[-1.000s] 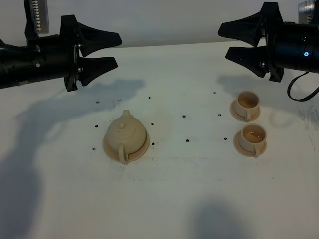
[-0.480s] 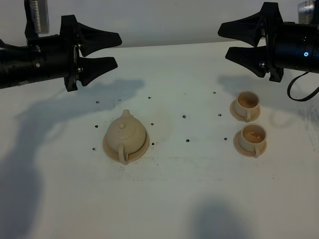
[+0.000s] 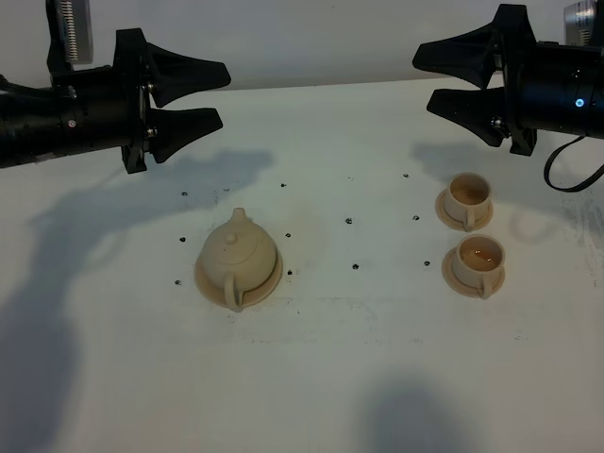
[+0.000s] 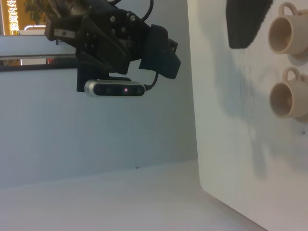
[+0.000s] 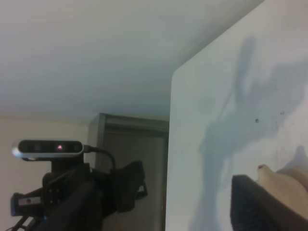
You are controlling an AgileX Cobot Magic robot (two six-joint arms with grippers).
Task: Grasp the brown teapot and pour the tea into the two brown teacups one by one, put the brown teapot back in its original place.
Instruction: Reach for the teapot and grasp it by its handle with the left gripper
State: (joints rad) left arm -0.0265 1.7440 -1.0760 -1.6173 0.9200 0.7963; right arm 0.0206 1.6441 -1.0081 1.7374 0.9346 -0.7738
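Jaws apart; white table (image 3: 311, 368) (grey wall (image 3: 330, 42))

Your left gripper (image 3: 223, 94) and right gripper (image 3: 423, 79) both hang raised, jaws spread wide and empty, arms level, pointing toward each other.

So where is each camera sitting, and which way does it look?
Exterior high: up high, looking down at the table, teapot, two teacups, open left tool and open right tool.
Left wrist: on its arm, looking across the table at the teacups and right arm; one tool finger shows.
Right wrist: on its arm, looking across at the left arm; one tool finger shows.
Shared: high and right wrist both see the teapot.
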